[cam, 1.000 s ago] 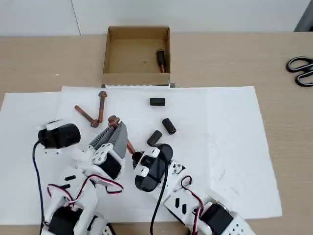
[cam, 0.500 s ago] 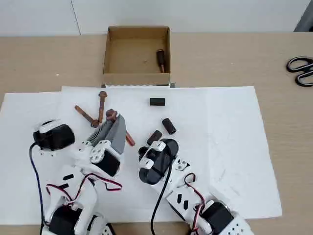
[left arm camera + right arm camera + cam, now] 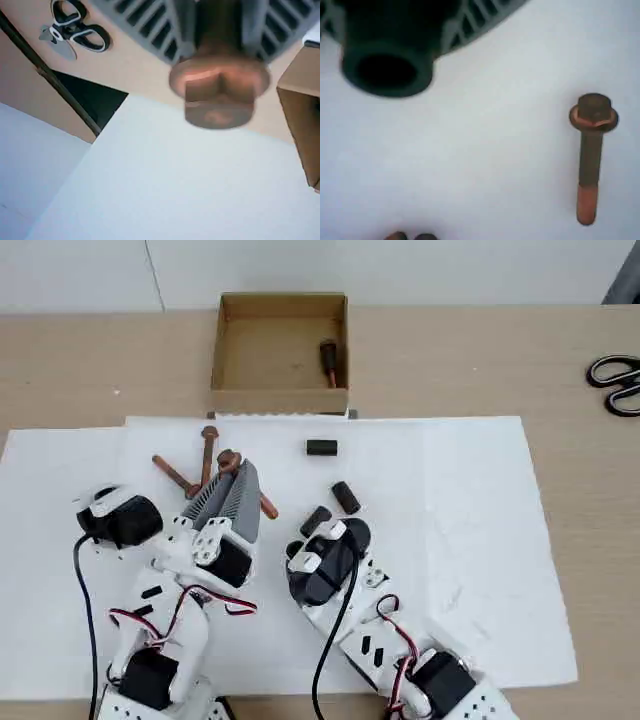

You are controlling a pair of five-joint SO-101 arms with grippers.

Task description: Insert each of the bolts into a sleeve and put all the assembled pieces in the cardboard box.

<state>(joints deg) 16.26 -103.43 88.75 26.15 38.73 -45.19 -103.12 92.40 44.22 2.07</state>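
Shifted forward, the right end effector (image 3: 318, 532) meets a black sleeve (image 3: 387, 70) at its tip, grip unclear; left end effector (image 3: 238, 475), held nearly level, clamps a copper bolt (image 3: 219, 95).

Bright, even light falls on the white paper sheet (image 3: 470, 540), with no glare off it. The arms over the sheet cast only soft, pale shadows close beneath them. Above it, the bolt (image 3: 218, 87) carries a soft highlight on its flange, and the bore of the sleeve (image 3: 390, 90) is in deep shadow.

Office desk (image 3: 480, 350) w/ scissors (image 3: 615, 383), paper (image 3: 470, 540)
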